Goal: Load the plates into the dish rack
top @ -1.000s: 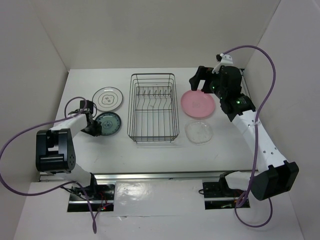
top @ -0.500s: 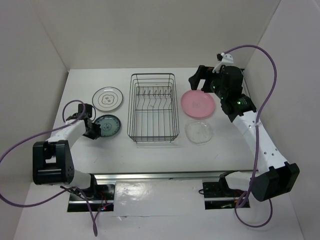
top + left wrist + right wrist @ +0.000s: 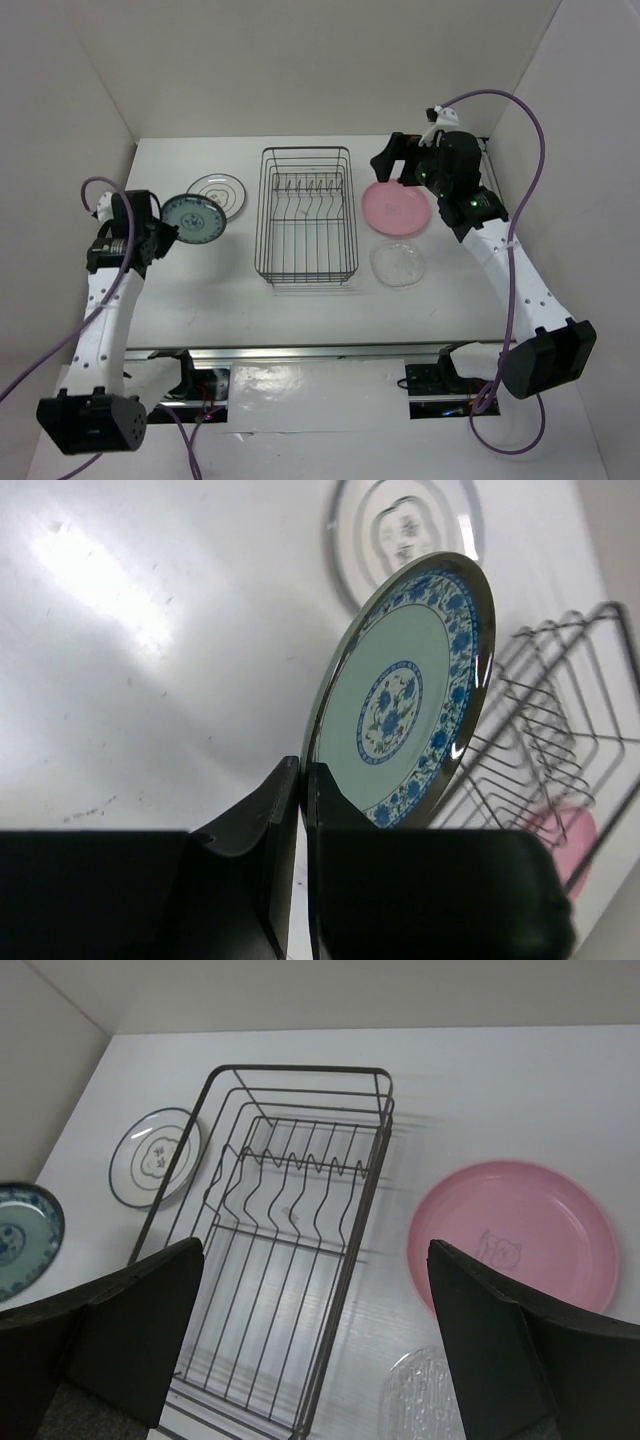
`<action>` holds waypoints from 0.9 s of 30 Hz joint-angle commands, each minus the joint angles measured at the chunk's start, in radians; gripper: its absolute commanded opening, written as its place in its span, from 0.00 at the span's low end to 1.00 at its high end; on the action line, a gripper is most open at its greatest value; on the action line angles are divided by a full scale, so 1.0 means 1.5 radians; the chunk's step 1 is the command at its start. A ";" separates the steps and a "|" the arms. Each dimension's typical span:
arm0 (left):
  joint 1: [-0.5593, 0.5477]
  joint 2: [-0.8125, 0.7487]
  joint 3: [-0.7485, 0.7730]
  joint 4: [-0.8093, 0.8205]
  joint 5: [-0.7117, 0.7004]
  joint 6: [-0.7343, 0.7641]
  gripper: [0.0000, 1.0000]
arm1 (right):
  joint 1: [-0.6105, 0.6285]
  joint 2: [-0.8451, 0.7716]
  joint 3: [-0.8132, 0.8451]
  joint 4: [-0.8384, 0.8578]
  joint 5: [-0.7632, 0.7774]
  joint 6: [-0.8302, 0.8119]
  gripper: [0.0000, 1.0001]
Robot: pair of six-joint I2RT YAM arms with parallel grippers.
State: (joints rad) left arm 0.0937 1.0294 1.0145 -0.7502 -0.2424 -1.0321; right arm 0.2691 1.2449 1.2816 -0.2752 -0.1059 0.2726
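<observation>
Top view: left jaws clamped on the rim of the teal plate [image 3: 192, 218], held tilted above the tabletop [image 3: 200, 290], left of the dish rack [image 3: 305, 149], overlapping the white plate [image 3: 225, 190]. Pink plate [image 3: 396, 207] and glass plate [image 3: 398, 265] lie to the rack's right.
Left wrist: jaws pinch the teal plate's lower edge.
Right wrist: right jaws spread wide, empty, above the rack and pink plate.

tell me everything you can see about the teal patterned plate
The teal patterned plate is round and glossy, ceramic by its look, with a pale teal face, a blue floral medallion at the centre and a blue floral band round the rim. It is held tilted, clear of the table, pinched at its rim between the shut fingers of the left gripper. It hangs left of the dish rack, near the white ringed plate. Only the gripper touches it.
</observation>
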 commanded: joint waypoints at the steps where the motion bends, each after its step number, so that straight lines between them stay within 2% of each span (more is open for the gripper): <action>1: -0.002 -0.055 0.053 0.030 0.027 0.095 0.00 | 0.007 0.020 0.012 0.074 -0.088 0.004 1.00; 2: -0.002 -0.077 0.053 0.049 0.036 0.124 0.00 | 0.007 0.020 -0.004 0.093 -0.125 0.004 1.00; 3: -0.002 -0.085 0.053 0.082 0.080 0.149 0.00 | 0.007 0.020 -0.012 0.117 -0.205 0.004 1.00; 5: -0.002 -0.085 0.053 0.156 0.128 0.204 0.00 | 0.007 0.020 -0.032 0.197 -0.276 0.030 1.00; 6: -0.002 -0.085 0.053 0.182 0.196 0.222 0.00 | 0.007 0.020 -0.032 0.219 -0.330 0.038 1.00; 8: -0.002 -0.075 0.059 0.197 0.239 0.236 0.00 | 0.007 0.029 -0.032 0.260 -0.359 0.055 1.00; 9: -0.002 -0.075 0.059 0.225 0.284 0.257 0.00 | 0.007 0.029 -0.017 0.260 -0.359 0.063 1.00; 12: -0.008 -0.075 0.048 0.272 0.334 0.283 0.00 | 0.007 0.055 0.015 0.246 -0.359 0.080 1.00; 15: -0.015 -0.063 0.041 0.316 0.401 0.308 0.00 | 0.021 0.061 0.037 0.221 -0.309 0.086 1.00; 18: -0.047 -0.041 0.058 0.322 0.417 0.339 0.00 | 0.038 0.061 0.045 0.206 -0.290 0.076 1.00; 22: -0.078 -0.034 0.065 0.338 0.411 0.348 0.00 | 0.059 0.055 0.015 0.245 -0.333 0.070 1.00; 27: -0.078 -0.034 0.059 0.345 0.437 0.361 0.00 | 0.129 0.041 0.015 0.221 -0.311 -0.027 0.99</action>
State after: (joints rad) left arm -0.0212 0.9924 1.0733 -0.3271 0.3611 -0.5255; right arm 0.4099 1.3403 1.2903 0.0154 -0.5678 0.3172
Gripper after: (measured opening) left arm 0.188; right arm 0.989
